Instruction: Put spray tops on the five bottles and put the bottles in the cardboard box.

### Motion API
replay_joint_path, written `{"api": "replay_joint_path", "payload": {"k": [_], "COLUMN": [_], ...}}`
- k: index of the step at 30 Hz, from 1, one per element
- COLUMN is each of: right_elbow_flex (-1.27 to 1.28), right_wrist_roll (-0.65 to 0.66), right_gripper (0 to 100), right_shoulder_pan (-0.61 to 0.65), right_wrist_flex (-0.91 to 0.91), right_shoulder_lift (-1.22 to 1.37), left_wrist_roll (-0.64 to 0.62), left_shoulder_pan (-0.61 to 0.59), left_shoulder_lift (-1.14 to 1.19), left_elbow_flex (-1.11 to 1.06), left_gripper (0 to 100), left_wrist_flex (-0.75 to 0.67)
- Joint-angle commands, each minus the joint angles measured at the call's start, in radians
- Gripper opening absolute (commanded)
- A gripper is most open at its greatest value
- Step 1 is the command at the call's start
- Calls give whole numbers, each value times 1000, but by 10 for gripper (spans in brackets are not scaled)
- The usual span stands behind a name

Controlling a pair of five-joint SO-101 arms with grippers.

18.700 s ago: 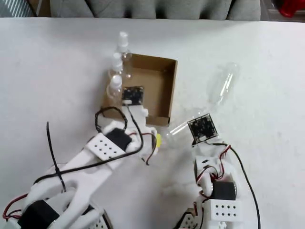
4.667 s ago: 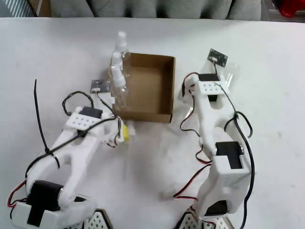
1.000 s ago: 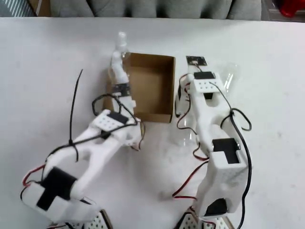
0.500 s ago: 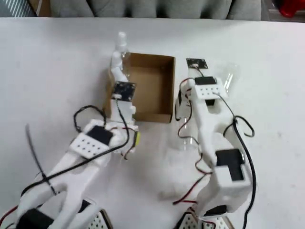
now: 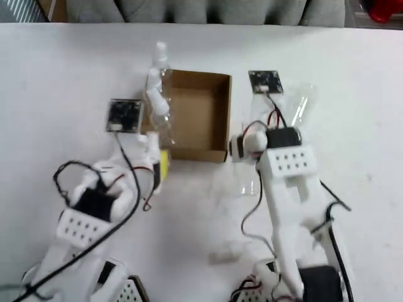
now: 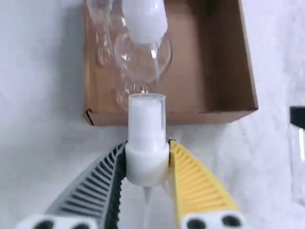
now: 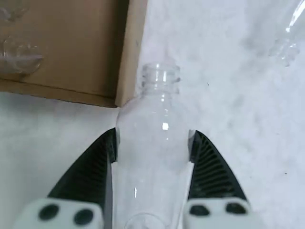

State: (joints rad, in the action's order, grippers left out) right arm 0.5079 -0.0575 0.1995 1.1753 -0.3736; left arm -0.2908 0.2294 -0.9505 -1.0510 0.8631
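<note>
My left gripper (image 6: 147,149) is shut on a white spray top (image 6: 146,138), held just in front of the cardboard box (image 6: 214,71). In the high view this gripper (image 5: 156,165) sits at the box's (image 5: 201,119) near left corner. Three clear bottles with spray tops (image 5: 157,100) stand along the box's left wall. My right gripper (image 7: 152,138) is shut on an uncapped clear bottle (image 7: 153,129), whose open neck (image 7: 161,76) points past the box's near right corner (image 7: 119,98). Another uncapped clear bottle (image 5: 296,104) lies on the table right of the box.
White table (image 5: 63,75) all around. The right arm (image 5: 283,163) rises close to the box's right wall. Red and black cables (image 5: 135,189) hang off both arms. The box's right half (image 6: 205,52) has bare floor.
The left arm has swung left and drawn back from the box, uncovering the third capped bottle. The right arm has pulled back toward the table's front with the bottle.
</note>
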Motion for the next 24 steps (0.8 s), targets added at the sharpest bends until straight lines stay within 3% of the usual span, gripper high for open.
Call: {"api": "replay_joint_path", "payload": {"k": [1, 8, 18, 24], "right_elbow_flex": [87, 292, 508, 664], "right_wrist_roll": [5, 14, 14, 8], "right_gripper": [20, 21, 17, 17], "right_shoulder_pan": [53, 131, 156, 332], "right_wrist_flex": [-53, -249, -438, -527], "right_shoulder_lift": [-194, -415, -708, -897], "left_wrist_roll": [9, 9, 5, 9], "left_shoulder_pan": [-82, -170, -177, -183], "left_shoulder_lift": [-193, -262, 145, 266], "left_elbow_flex": [12, 110, 704, 896], "left_gripper": [20, 20, 20, 20], "left_wrist_flex": [8, 14, 158, 97]}}
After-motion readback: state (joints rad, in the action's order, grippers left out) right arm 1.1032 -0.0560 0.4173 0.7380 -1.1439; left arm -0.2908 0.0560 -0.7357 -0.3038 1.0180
